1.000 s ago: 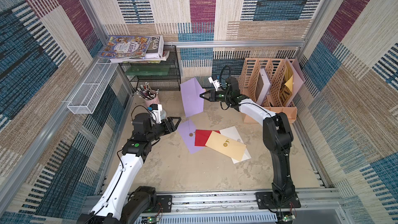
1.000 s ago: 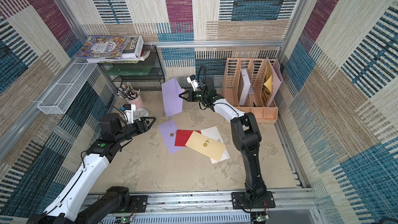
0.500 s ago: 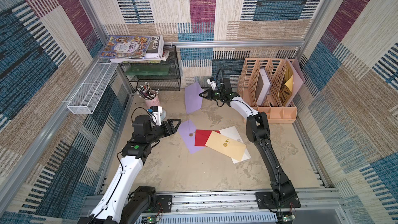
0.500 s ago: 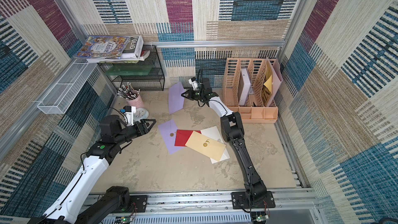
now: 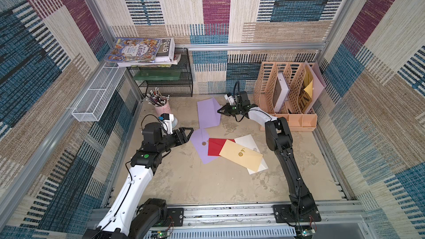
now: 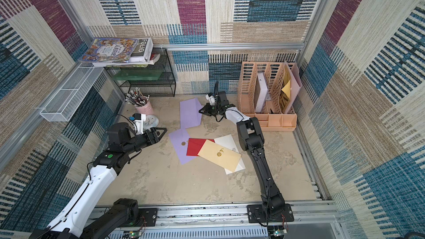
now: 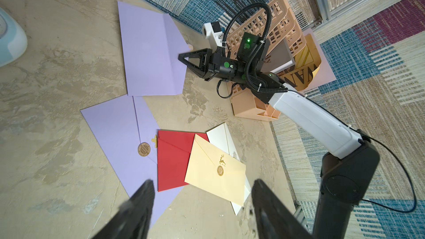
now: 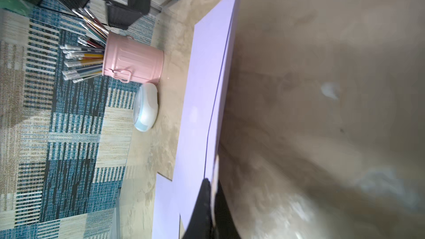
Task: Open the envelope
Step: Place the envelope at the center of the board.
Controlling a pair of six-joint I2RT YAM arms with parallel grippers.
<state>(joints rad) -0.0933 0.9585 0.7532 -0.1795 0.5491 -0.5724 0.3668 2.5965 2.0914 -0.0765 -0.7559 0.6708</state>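
Low, arm (image 5: 261, 116) outstretched, right fingers (image 5: 221, 111) pinching envelope (image 5: 207, 115)

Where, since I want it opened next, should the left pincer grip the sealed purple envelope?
Likely its bare corner nearest the left pincer, coming in low from that side: the sealed envelope lies flat, the red envelope covers its opposite edge, and that pincer stands open.

Matt lilac paper envelope (image 5: 208, 116); rough, mottled stone-look tabletop (image 5: 195, 180) — black wire-mesh rack (image 5: 165, 88), smooth pink metal cup (image 8: 133, 63).
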